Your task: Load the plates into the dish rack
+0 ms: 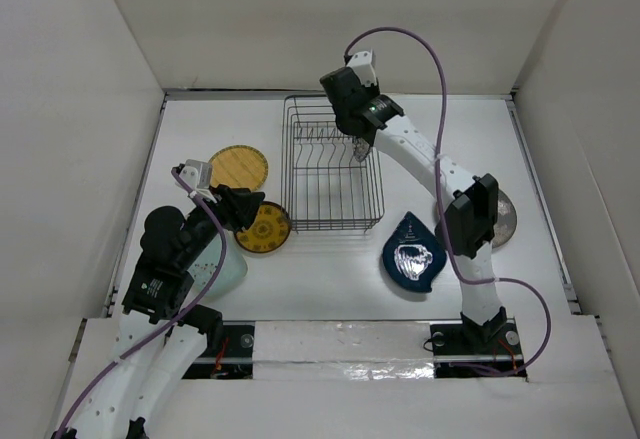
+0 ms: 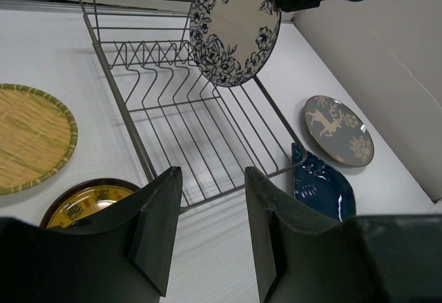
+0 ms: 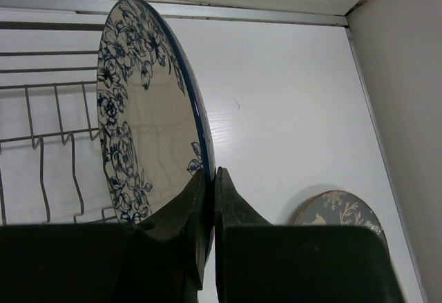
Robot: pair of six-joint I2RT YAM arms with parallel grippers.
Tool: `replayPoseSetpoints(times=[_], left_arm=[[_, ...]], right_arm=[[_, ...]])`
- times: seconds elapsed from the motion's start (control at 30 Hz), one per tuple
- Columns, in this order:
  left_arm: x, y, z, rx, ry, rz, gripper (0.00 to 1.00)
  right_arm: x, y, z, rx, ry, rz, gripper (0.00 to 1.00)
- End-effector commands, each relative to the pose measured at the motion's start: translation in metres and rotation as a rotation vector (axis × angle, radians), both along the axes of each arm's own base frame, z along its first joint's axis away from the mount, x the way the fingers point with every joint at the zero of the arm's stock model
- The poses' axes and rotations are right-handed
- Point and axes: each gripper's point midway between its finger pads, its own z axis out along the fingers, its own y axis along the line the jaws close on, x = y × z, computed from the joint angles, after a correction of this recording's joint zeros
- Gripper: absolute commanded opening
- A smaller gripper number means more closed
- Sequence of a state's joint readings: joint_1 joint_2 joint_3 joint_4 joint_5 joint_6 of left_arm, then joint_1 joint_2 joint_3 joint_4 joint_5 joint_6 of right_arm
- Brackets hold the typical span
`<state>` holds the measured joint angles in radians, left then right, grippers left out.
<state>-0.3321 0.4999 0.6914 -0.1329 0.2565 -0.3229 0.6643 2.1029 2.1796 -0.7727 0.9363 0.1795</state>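
The dark wire dish rack (image 1: 330, 169) stands at the back centre and holds no plates. My right gripper (image 1: 360, 144) is shut on the rim of the white-blue floral plate (image 3: 145, 130) and holds it upright over the rack's far right side (image 2: 186, 123). My left gripper (image 2: 210, 179) is open and empty, above the table just left of the rack's near left corner. The dark mandala plate (image 1: 264, 227) lies beside it. The yellow-tan plate (image 1: 238, 167) lies left of the rack.
The navy leaf plate (image 1: 412, 256) lies in front of the rack's right corner. The grey plate (image 1: 503, 214) lies at the right, partly behind my right arm. The pale mint plate (image 1: 230, 264) lies partly under my left arm. White walls enclose the table.
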Motion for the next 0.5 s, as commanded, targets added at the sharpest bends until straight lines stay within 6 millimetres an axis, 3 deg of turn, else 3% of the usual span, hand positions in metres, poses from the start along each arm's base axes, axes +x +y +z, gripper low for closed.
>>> replayPoseSetpoints(times=[0.0, 0.33, 0.47], left_arm=[[-0.001, 0.000, 0.015, -0.018, -0.050, -0.002, 0.38], [0.001, -0.001, 0.015, -0.016, -0.044, -0.003, 0.38], [0.003, -0.002, 0.012, -0.012, -0.033, -0.002, 0.38]], right_arm=[[0.003, 0.034, 0.003, 0.028, -0.057, 0.037, 0.00], [0.013, 0.046, -0.019, -0.035, -0.040, 0.048, 0.00], [0.023, 0.028, -0.011, 0.008, -0.052, 0.018, 0.00]])
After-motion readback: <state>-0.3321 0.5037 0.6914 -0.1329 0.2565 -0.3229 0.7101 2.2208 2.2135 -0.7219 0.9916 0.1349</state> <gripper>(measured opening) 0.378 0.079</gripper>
